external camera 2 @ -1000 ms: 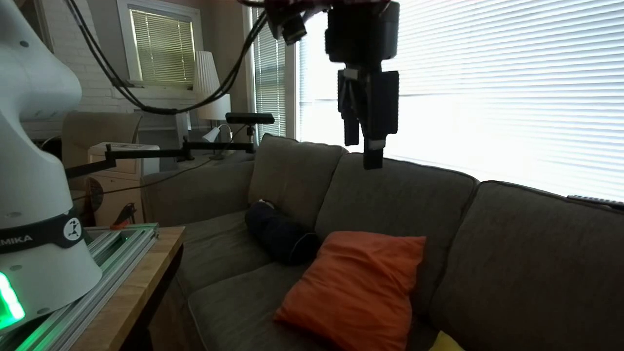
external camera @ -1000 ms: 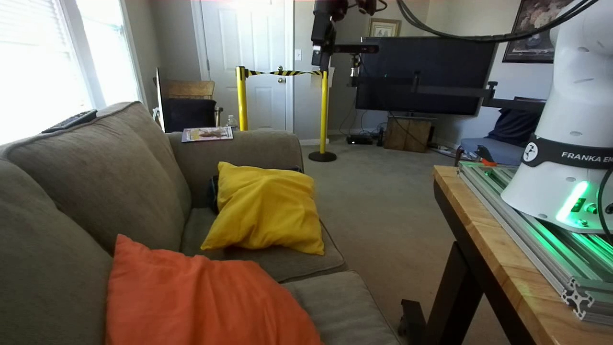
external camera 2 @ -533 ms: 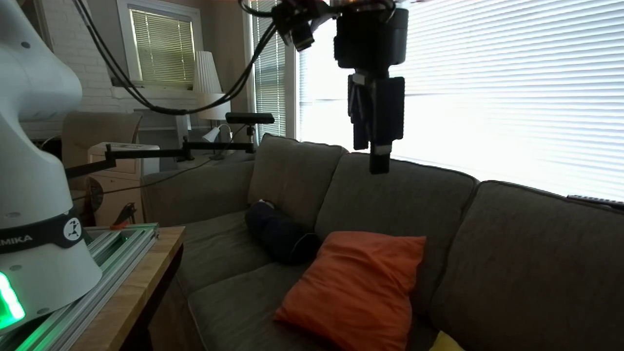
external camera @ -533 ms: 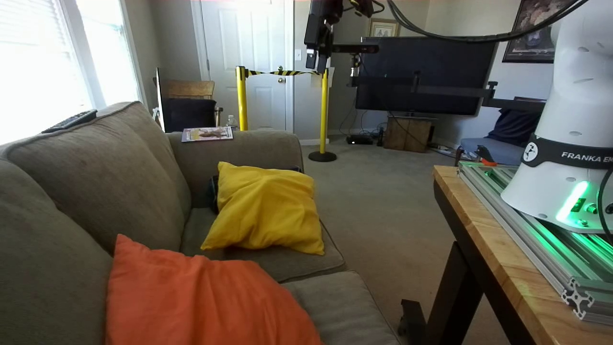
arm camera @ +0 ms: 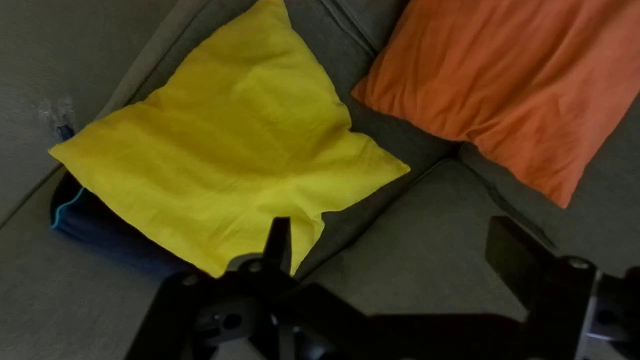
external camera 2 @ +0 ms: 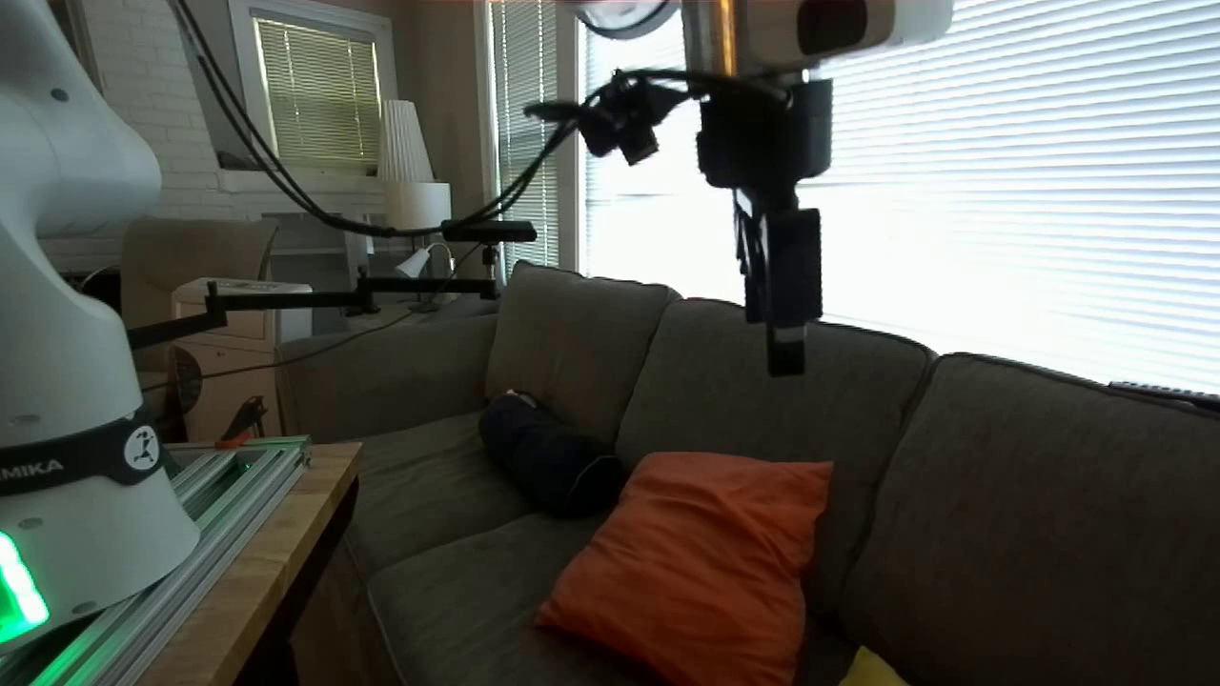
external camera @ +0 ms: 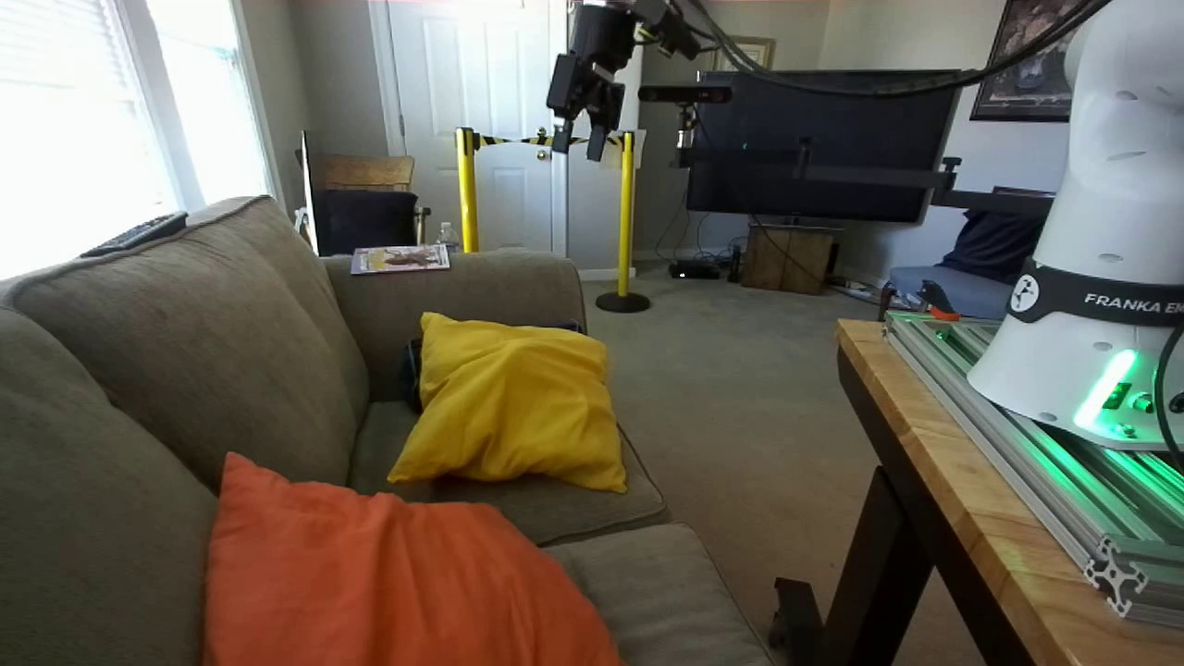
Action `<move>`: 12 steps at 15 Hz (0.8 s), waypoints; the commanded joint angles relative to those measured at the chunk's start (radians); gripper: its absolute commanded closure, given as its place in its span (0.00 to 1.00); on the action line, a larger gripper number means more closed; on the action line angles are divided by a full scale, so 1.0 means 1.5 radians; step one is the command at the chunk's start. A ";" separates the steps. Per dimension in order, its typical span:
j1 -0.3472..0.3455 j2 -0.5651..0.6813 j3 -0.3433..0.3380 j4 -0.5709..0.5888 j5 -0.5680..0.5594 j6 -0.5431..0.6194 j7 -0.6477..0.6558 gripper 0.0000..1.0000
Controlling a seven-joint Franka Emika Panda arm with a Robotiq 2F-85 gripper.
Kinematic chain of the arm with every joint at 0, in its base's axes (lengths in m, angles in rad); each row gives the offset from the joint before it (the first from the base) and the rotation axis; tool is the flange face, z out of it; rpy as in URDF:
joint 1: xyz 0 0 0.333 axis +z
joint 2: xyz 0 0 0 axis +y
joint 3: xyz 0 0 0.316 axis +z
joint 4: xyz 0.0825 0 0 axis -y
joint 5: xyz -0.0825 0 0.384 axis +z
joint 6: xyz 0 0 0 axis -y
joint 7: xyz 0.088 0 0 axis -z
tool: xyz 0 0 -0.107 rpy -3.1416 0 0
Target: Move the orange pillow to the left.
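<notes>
Orange throw pillow (external camera 2: 701, 562) lies on a taupe sofa (external camera 2: 1029, 495), at the lower center of the frame in an exterior view, with a navy bolster (external camera 2: 548, 457) just beside it toward the left. In an exterior view it fills the lower left, cropped by the bottom edge, while a mustard-yellow pillow (external camera: 513, 407) sits near the center. From the wrist, a strip of sofa cushion separates the two: orange at the upper right, yellow left of center, covering part of a dark blue item (arm camera: 115, 240) with turquoise piping. The black Robotiq gripper (arm camera: 392, 244) hangs in midair in the upper part of the frame in both exterior views, well apart from the orange pillow, its fingers (arm camera: 517, 260) spread wide at the bottom of the wrist view. At the right in an exterior view, a white Franka Emika arm (external camera: 1101, 213), its base lit green, stands on aluminum rails (external camera: 1004, 444) atop a wooden table (external camera: 967, 490). A magazine (external camera: 400, 259) rests on the sofa's armrest; a television (external camera: 832, 120) stands at the upper right.
</notes>
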 commanded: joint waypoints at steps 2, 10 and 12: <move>0.001 0.160 0.058 0.099 0.125 0.077 0.083 0.00; 0.019 0.337 0.133 0.222 0.169 0.146 0.195 0.00; 0.042 0.364 0.120 0.236 0.135 0.152 0.233 0.00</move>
